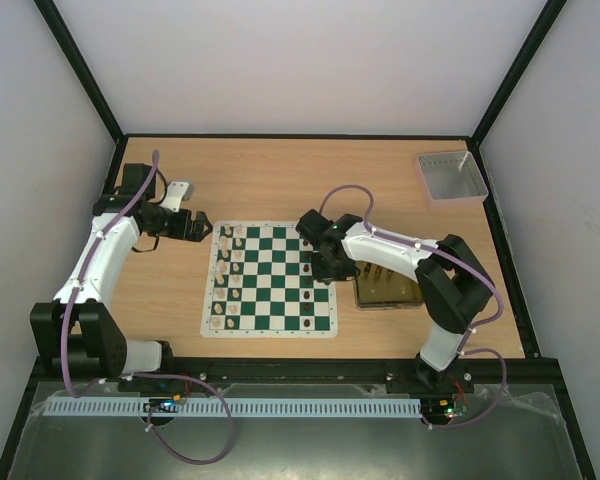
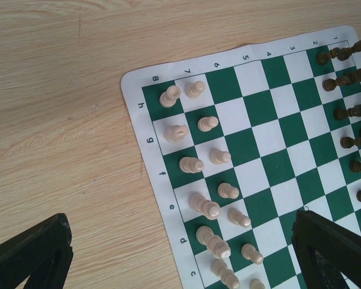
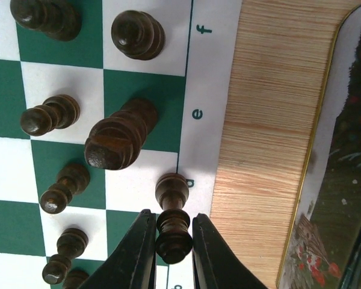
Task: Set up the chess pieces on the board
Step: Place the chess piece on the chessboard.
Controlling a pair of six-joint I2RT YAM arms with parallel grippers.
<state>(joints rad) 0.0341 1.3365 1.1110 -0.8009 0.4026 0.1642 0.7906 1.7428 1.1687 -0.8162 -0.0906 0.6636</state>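
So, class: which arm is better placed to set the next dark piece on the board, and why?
Right. The right gripper is shut on a dark brown chess piece at the board's edge row. The left gripper is open and empty, by the cream pieces.

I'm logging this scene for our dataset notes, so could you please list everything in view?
table: one, light wood, under everything.
board: one, green and white checks, middle of the table.
cream chess pieces: many, not all countable, cream, two rows along the board's left edge.
dark chess pieces: many, partly hidden, dark brown, along the board's right edge.
held dark piece: one, dark brown, at the board's right edge, in the right gripper.
gold tin: one, gold, just right of the board.
grey tray: one, grey, far right corner.
left gripper: one, black, open, left of the board.
right gripper: one, black, shut on the held dark piece.
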